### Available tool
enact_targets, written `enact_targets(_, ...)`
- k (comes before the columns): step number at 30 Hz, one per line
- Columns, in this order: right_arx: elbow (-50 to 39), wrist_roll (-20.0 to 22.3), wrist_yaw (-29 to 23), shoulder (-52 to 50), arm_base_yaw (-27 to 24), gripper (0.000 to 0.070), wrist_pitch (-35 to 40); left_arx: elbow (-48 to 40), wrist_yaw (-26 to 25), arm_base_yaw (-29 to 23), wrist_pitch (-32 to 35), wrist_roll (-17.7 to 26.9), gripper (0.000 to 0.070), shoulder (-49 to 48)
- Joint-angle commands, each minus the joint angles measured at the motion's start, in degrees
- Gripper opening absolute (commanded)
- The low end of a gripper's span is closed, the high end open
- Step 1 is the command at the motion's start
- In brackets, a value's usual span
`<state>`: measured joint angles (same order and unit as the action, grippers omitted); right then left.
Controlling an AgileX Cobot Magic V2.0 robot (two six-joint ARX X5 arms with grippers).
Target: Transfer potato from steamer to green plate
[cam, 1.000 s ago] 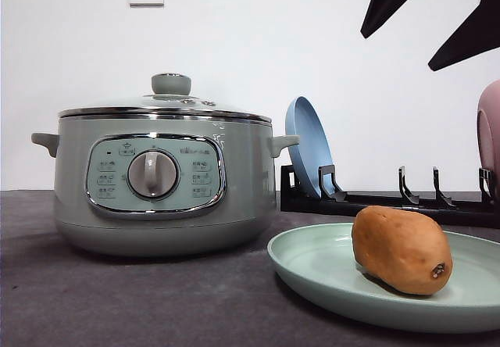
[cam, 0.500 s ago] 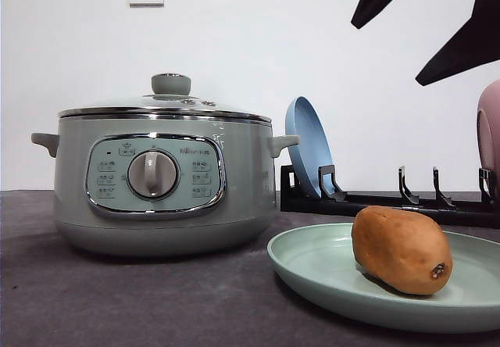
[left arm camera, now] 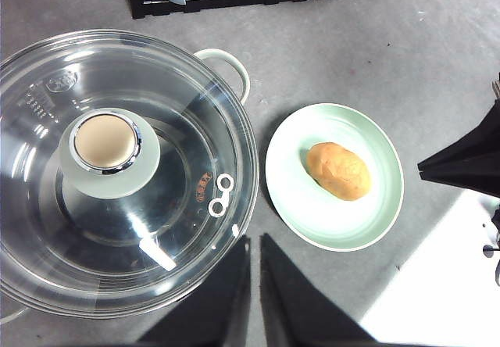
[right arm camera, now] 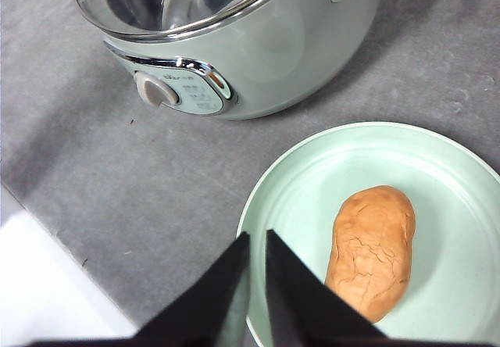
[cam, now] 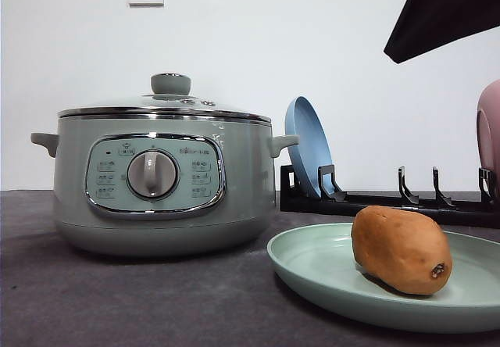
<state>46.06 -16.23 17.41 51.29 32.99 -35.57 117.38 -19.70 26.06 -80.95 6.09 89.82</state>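
Observation:
The orange-brown potato (cam: 401, 249) lies on the pale green plate (cam: 320, 273) at the front right, also seen from above as potato (left arm camera: 337, 170) on plate (left arm camera: 289, 198). To the left stands the sage-green steamer (cam: 156, 183) with its glass lid (left arm camera: 117, 167) on. My right gripper (right arm camera: 256, 241) is shut and empty, high above the plate's near edge, beside the potato (right arm camera: 373, 249); in the front view it is a dark shape (cam: 398, 46) at top right. My left gripper (left arm camera: 255, 241) is shut and empty, up over the gap between steamer and plate.
A black dish rack (cam: 391, 198) runs behind the plate, holding an upright blue plate (cam: 308, 148) and a pink dish (cam: 490, 128) at the far right. The grey mat ends at a white edge (right arm camera: 47, 284) in front.
The right gripper's two fingers, spread apart before, have come together into one dark shape. A dark tip at the top left of the front view has left the frame.

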Motion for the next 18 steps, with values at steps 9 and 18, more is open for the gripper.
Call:
enact_targets(9,1.0,0.8,0.2,0.2,0.3,0.0000,0.4,1.5,-0.3,0.3,-1.7,-0.4,0.0003,0.6)
enact_targets(18,1.0,0.8,0.2,0.2,0.3,0.0000,0.4,1.5,-0.3,0.3,-1.7,-0.4,0.0003,0.6)
